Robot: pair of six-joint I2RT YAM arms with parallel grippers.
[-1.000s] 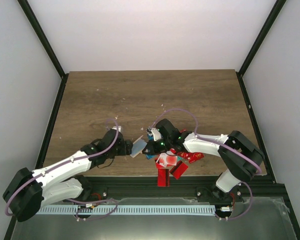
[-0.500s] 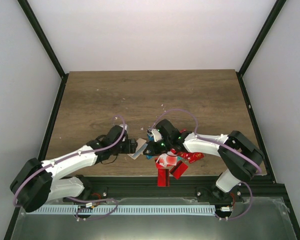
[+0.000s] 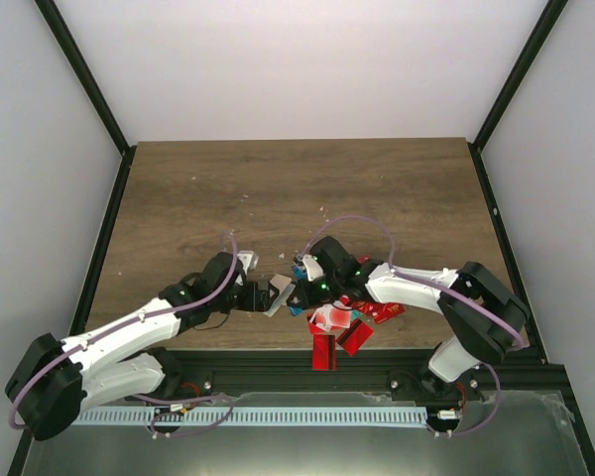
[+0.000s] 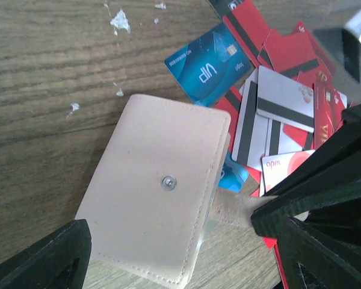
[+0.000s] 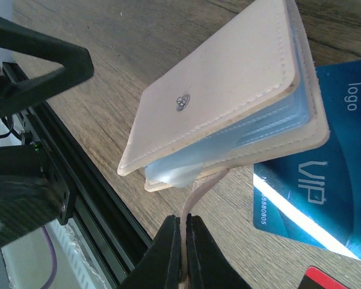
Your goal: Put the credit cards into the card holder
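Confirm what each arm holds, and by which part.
The right gripper holds the card holder by its thin tab, jaws shut on it. The left gripper holds nothing: jaws open, either side of the holder.

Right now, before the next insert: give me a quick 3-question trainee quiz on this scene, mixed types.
1. True or false: the left end effector is clamped shut on the card holder.
2. The right end effector pinches: A) a red card B) the card holder's tab C) nothing.
3. Fill in: the blue card under the holder reads "___".
Key: 1 false, it is open, fingers either side of the holder; 2 B; 3 VIP.
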